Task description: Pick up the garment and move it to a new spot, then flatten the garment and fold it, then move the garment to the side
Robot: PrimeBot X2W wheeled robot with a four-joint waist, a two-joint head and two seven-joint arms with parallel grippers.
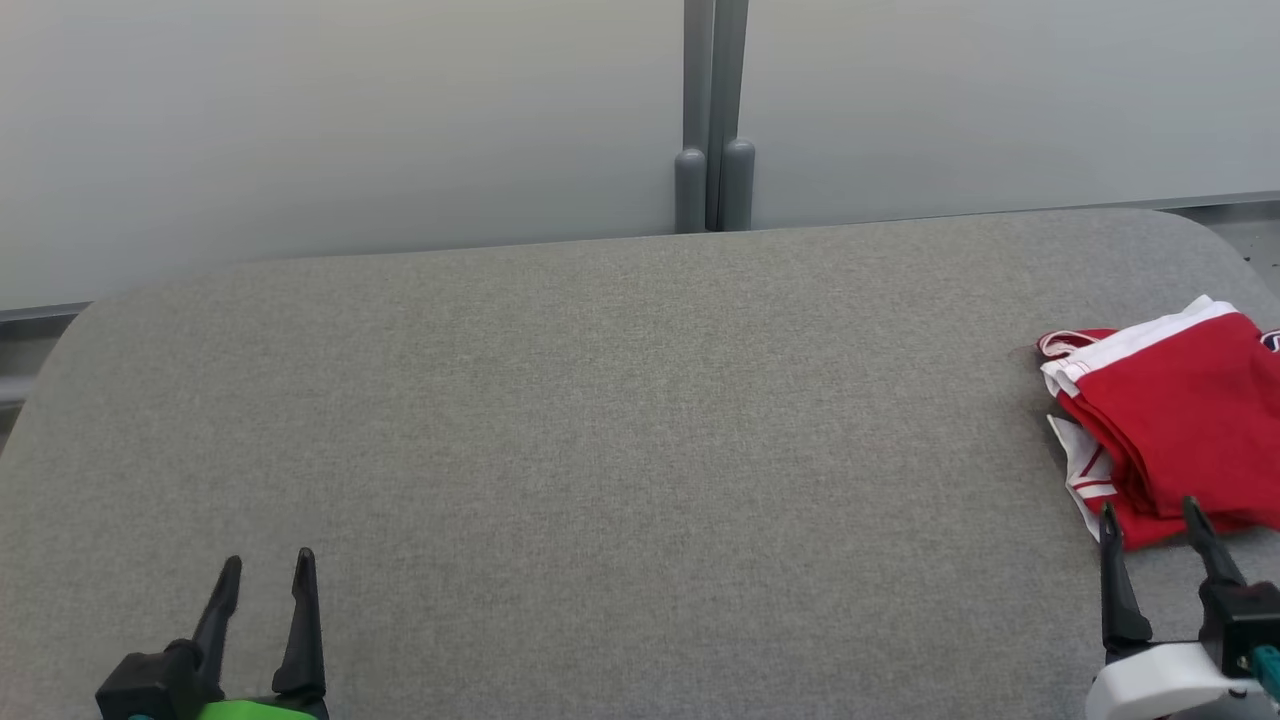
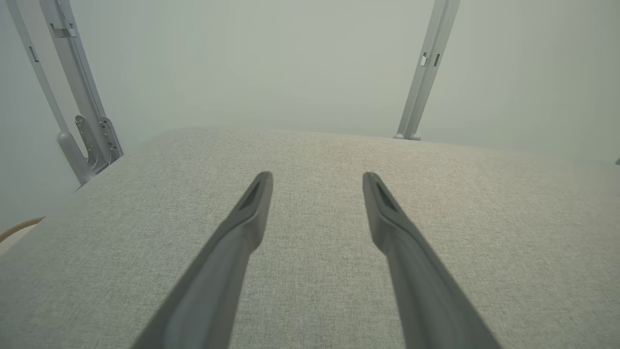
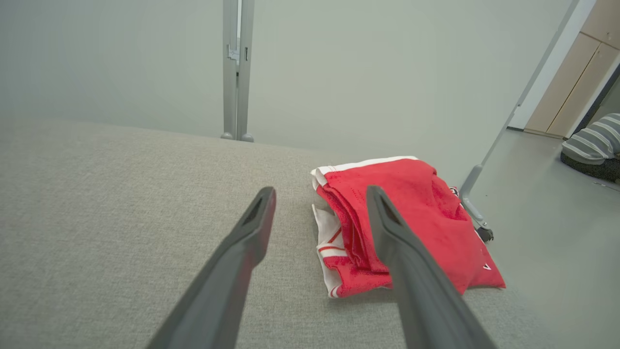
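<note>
The left claw [image 1: 268, 558] stands over the near left corner of the grey surface [image 1: 600, 400]. Its two dark fingers are spread apart, and between them there is only the cloth of the surface. At the middle of the far edge a grey post [image 1: 713, 150] rises in front of a pale wall. The garment [image 1: 1180, 410], red with white trim, lies folded in a loose bundle at the right edge of the surface, about halfway between the far and near sides. The right claw [image 1: 1148, 507] is at the near right corner, just beside the near edge of the garment. Its fingers are also spread wide and they pinch nothing. In the right wrist view one finger [image 3: 407, 271] crosses in front of the red cloth; whether it touches the cloth cannot be told.
</note>
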